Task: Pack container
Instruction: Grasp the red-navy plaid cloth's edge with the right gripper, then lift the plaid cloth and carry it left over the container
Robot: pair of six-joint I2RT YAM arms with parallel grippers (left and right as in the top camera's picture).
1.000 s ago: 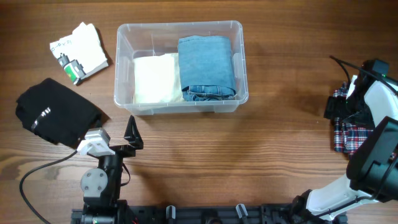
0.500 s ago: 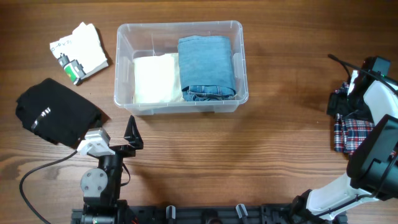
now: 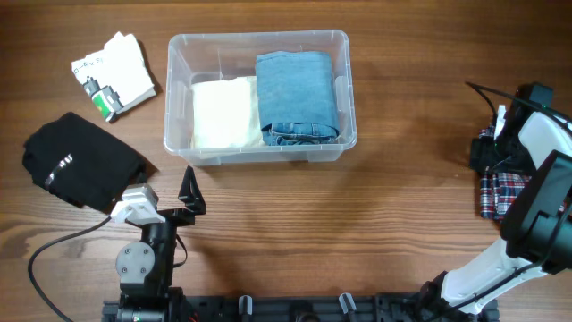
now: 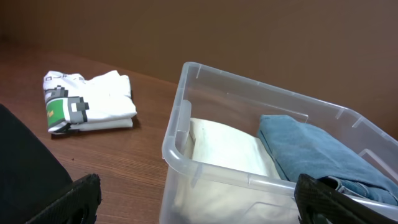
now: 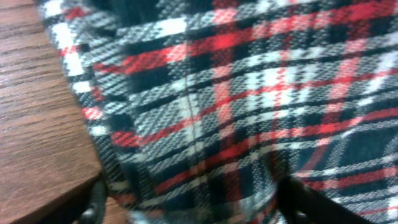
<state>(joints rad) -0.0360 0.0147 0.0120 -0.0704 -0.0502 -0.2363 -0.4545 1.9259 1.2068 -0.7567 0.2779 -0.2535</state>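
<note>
The clear container (image 3: 259, 38) stands at the table's upper middle and holds a folded cream garment (image 3: 223, 112) beside folded blue jeans (image 3: 298, 94). My left gripper (image 3: 168, 200) rests open just in front of it, empty; its wrist view shows the container's near corner (image 4: 180, 155) between the spread fingers. At the far right my right gripper (image 3: 490, 152) is down on a red, black and white plaid garment (image 3: 494, 192). In the right wrist view the plaid cloth (image 5: 236, 93) fills most of the frame and lies bunched between the two fingers (image 5: 94, 199), which stand wide apart.
A folded black garment (image 3: 80, 161) lies left of my left arm. A folded white garment with a green and black print (image 3: 114, 73) sits at the back left. The right arm's cable loops above the plaid garment near the table's right edge.
My right gripper has shifted slightly over the plaid garment and its fingers have begun to narrow. The left arm and the container have not moved.
</note>
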